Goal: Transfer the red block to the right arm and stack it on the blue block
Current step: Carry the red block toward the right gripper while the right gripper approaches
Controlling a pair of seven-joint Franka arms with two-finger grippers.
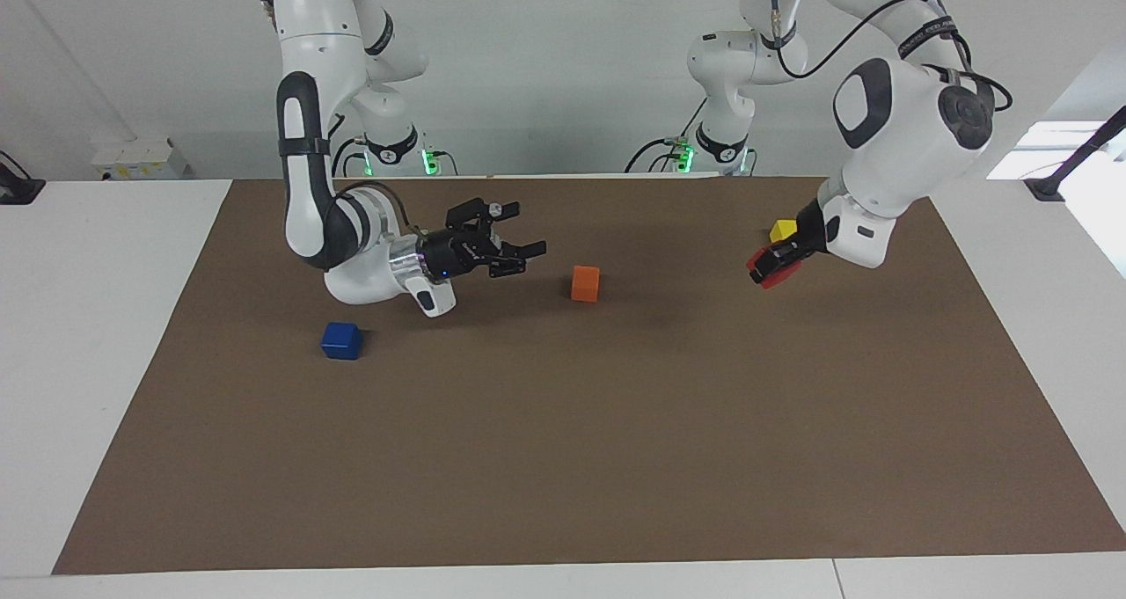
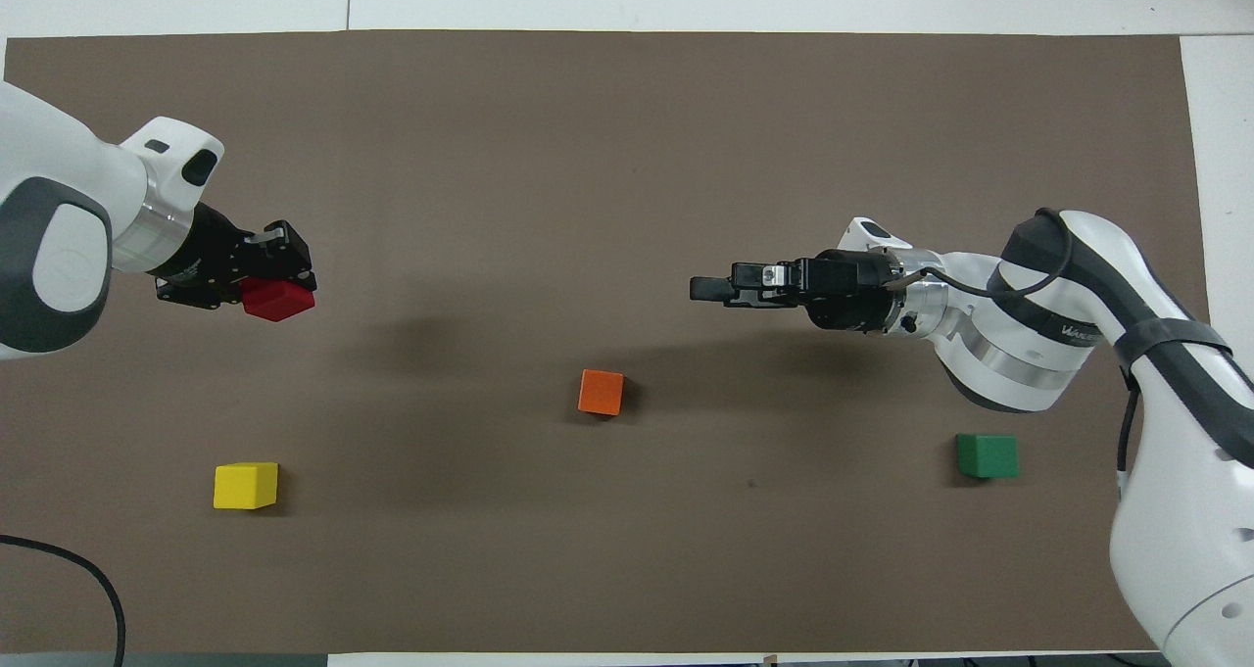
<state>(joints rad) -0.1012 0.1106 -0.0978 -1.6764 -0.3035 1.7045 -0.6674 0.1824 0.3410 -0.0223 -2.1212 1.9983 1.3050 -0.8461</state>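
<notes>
Left gripper (image 1: 767, 269) clamps the red block (image 1: 772, 273) aloft; right gripper (image 1: 521, 245), fingers apart, near the orange cube (image 1: 585, 283)

Bright red plain cube (image 1: 772, 267) clamped in the black left gripper (image 1: 776, 260). Deep blue plain cube (image 1: 341, 340), orange cube (image 1: 585, 283), yellow cube (image 2: 246, 485), dark green cube (image 2: 988, 454), all on plain brown mat (image 1: 563, 458). Black right gripper (image 1: 519, 230), white arm (image 1: 308, 115), small blue wrist light.

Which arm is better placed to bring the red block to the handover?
Left: the left gripper is shut on the red block, raised off the mat. The right gripper waits open and empty beside the orange block.
</notes>
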